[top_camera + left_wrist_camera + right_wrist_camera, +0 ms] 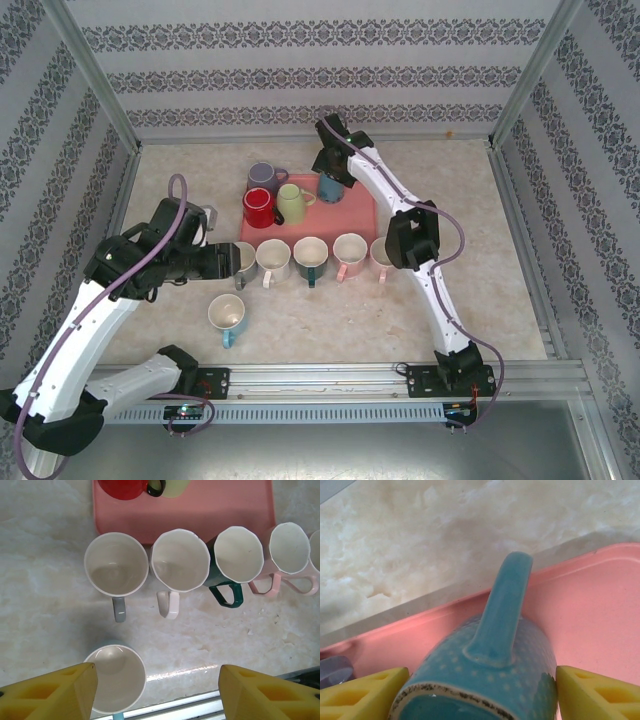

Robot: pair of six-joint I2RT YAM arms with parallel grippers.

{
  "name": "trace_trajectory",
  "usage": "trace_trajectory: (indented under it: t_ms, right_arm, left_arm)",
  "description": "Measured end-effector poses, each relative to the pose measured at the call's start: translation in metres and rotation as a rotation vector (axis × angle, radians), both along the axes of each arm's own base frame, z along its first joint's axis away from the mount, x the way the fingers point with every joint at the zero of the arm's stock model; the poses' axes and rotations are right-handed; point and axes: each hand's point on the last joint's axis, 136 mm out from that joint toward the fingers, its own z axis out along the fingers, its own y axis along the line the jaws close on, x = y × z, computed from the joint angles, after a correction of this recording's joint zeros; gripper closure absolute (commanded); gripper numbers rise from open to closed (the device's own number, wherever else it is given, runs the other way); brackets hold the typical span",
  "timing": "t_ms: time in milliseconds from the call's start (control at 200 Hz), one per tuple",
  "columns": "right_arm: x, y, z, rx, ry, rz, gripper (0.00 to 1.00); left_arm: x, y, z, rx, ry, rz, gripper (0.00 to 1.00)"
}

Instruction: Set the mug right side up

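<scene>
With upright mugs [310, 255] already lined on the counter [500, 300], the right end effector [481, 690] was closing around the blue mug [490, 665] on the pink tray [590, 610], apparently not yet righted, while the left end effector [157, 690] hovered wide and empty.

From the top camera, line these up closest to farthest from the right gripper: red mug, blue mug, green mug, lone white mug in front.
1. blue mug, between the right gripper fingers, on the tray.
2. green mug, just left, on the tray.
3. red mug, farther left on the tray.
4. lone white mug, off the tray, toward the front.
</scene>
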Motion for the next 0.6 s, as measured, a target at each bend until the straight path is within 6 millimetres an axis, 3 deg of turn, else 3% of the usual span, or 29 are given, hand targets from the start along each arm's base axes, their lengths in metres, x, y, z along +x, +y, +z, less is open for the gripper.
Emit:
trace_trajectory:
  t_ms: [125,330,440,525,600]
  right_arm:
    - [0.001,0.001,0.003,0.003,-0.008,0.005,0.50]
    - [-0.002,0.008,0.007,0.019,-0.002,0.070,0.60]
    - [-0.015,0.008,0.012,0.022,0.026,0.127,0.64]
    - [-0.029,0.005,0.027,0.010,0.034,0.176,0.68]
    - [-0.039,0.001,0.055,-0.004,0.002,0.226,0.70]
  left_arm:
    - [0.000,0.001,0.000,0.004,-0.002,-0.002,0.34]
    - [0.001,0.001,0.000,0.004,-0.003,-0.006,0.34]
    - [0.002,0.001,0.001,0.002,-0.008,-0.002,0.34]
    - [0.003,0.001,0.001,0.001,-0.009,-0.002,0.34]
    - [0.003,0.001,0.001,0.001,-0.010,-0.002,0.34]
